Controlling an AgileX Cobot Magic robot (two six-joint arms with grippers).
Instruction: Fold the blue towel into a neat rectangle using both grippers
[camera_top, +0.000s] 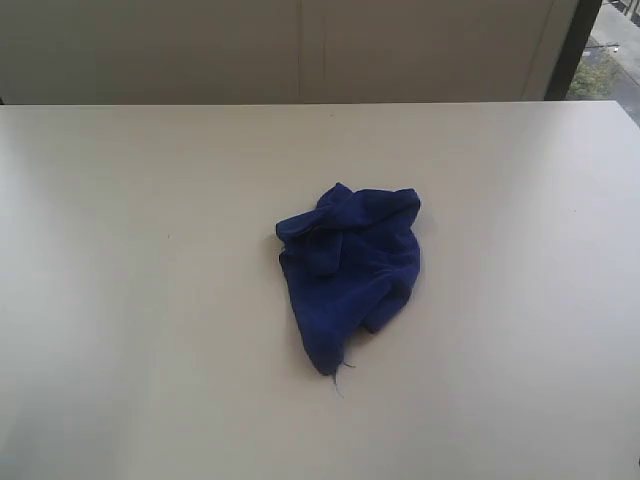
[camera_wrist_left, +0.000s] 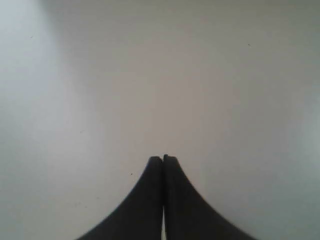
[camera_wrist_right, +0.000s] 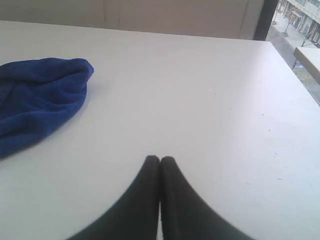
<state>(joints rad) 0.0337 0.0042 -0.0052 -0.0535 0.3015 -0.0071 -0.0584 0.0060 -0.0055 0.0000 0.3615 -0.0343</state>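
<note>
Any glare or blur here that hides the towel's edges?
Exterior view: even light, blue towel sharp, folds readable. Left wrist view: hazy, pale wash at the sides, only table beyond the left gripper. Right wrist view: towel soft, right gripper blurred.

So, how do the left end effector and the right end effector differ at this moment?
The right end effector has the blue towel in its view; the left end effector has only the table ahead. The right one looks across to the wall; the left one looks down more steeply. Both are black, shut and hold nothing.
</note>
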